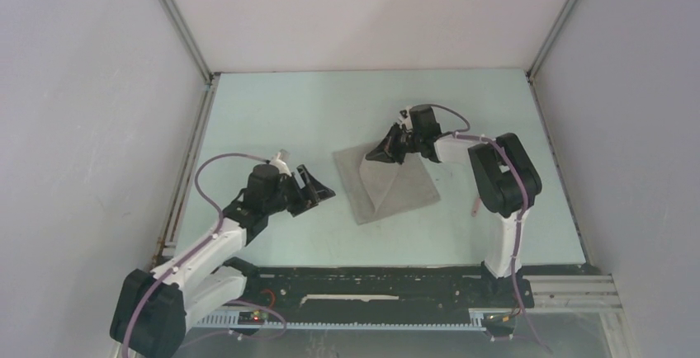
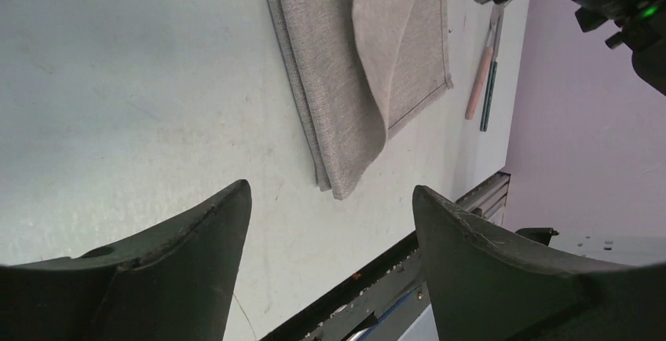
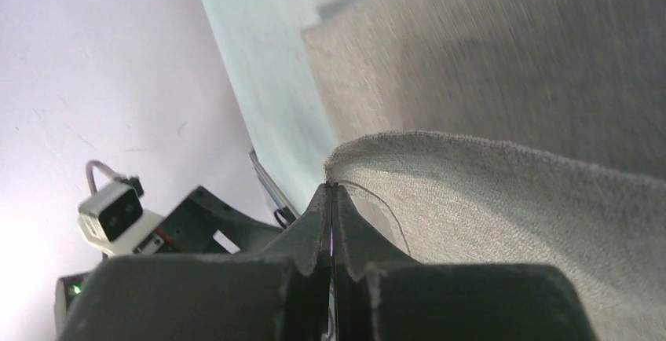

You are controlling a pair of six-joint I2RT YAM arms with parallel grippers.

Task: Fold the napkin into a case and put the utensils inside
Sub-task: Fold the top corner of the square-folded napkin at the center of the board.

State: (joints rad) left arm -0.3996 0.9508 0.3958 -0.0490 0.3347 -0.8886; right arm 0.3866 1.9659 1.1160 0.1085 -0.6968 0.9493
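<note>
The taupe-grey napkin lies folded double near the middle of the pale green table. One flap of it is lifted and curls upward. My right gripper is above the napkin's far left part, and its jaws are shut on the raised edge of the napkin. To the left of the cloth, my left gripper hovers wide open and empty, facing the napkin's near corner. The utensils, one pink-handled and one dark teal, lie side by side on the table beyond the napkin's right side, and show faintly behind the right arm.
White enclosure walls close in the table at the back and on both sides. A black rail runs along the near edge between the arm bases. The right arm's elbow stands over the table's right part, close to the utensils.
</note>
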